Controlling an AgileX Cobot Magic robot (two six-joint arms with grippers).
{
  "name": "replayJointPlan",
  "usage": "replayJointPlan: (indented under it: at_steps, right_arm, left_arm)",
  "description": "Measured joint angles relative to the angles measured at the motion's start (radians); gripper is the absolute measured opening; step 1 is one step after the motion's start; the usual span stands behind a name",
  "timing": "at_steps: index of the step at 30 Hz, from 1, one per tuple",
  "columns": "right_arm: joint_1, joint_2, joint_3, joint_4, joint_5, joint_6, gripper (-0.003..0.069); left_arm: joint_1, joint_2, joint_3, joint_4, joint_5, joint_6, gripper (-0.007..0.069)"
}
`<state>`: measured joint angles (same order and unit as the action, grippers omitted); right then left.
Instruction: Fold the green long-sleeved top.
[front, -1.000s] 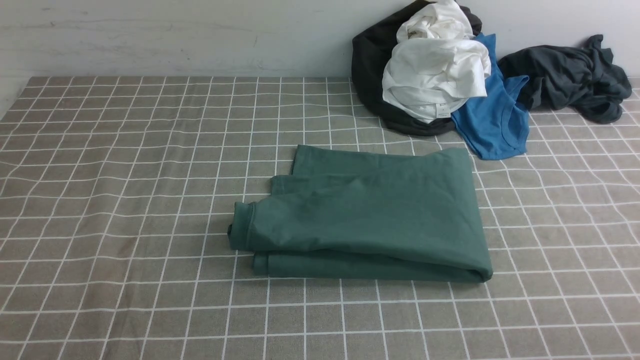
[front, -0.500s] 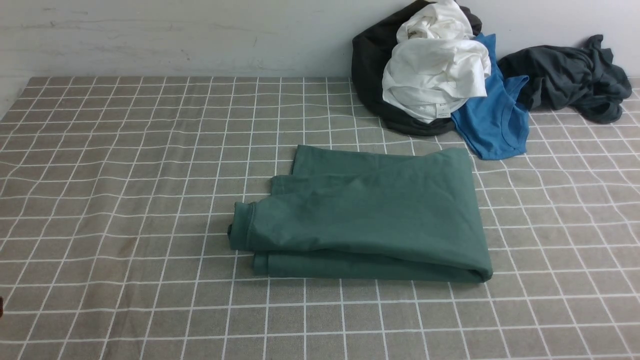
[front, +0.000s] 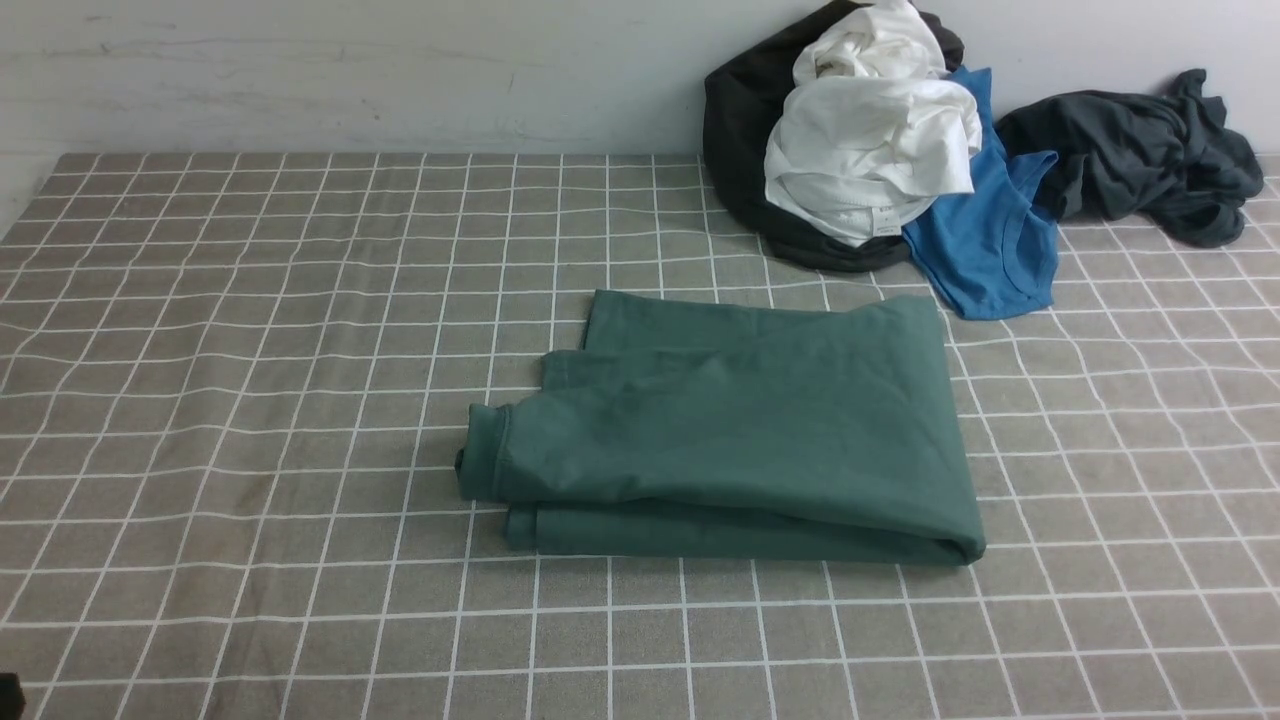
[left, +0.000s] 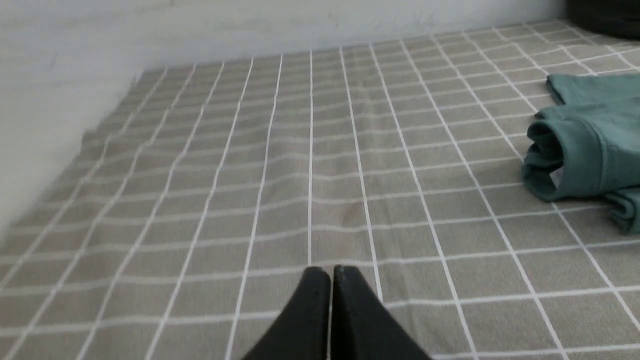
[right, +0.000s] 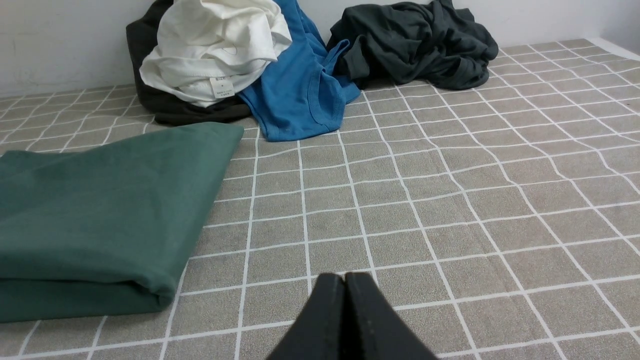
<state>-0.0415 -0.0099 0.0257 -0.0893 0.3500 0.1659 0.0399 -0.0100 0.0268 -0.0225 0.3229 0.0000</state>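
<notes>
The green long-sleeved top (front: 740, 430) lies folded in a thick flat stack at the middle of the checked tablecloth, its rolled edge facing left. The left wrist view catches that rolled edge of the green top (left: 580, 150); the right wrist view shows the stack's other end of the green top (right: 100, 215). My left gripper (left: 330, 271) is shut with nothing in it, low over bare cloth well left of the top. My right gripper (right: 344, 276) is shut and empty too, above bare cloth to the right of the top. In the front view only a dark sliver of the left arm (front: 10, 695) shows at the bottom left corner.
A heap of clothes sits at the back right against the wall: a white garment (front: 870, 150) on a black one (front: 740, 130), a blue shirt (front: 990, 240) and a dark grey garment (front: 1140, 150). The tablecloth (front: 250, 350) ends at the wall behind.
A dark bit of the left arm has slid down the front view's left edge to the bottom corner. The green top has not moved.
</notes>
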Motion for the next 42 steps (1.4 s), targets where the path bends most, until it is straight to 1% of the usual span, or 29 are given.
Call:
replayJointPlan:
  at_steps: [3,5,42]
  right_arm:
    - [0.000,0.000,0.000,0.000,0.000,0.000,-0.0014]
    - [0.000,0.000,0.000,0.000,0.000,0.000,-0.0014]
    - [0.000,0.000,0.000,0.000,0.000,-0.004,-0.0014]
  left_arm:
    - [0.019,0.000,0.000,0.001,0.018,-0.085,-0.0007]
    - [0.020,0.000,0.000,0.003,0.019,-0.102,-0.0007]
    - [0.021,0.000,0.000,0.004,0.019,-0.105,-0.0007]
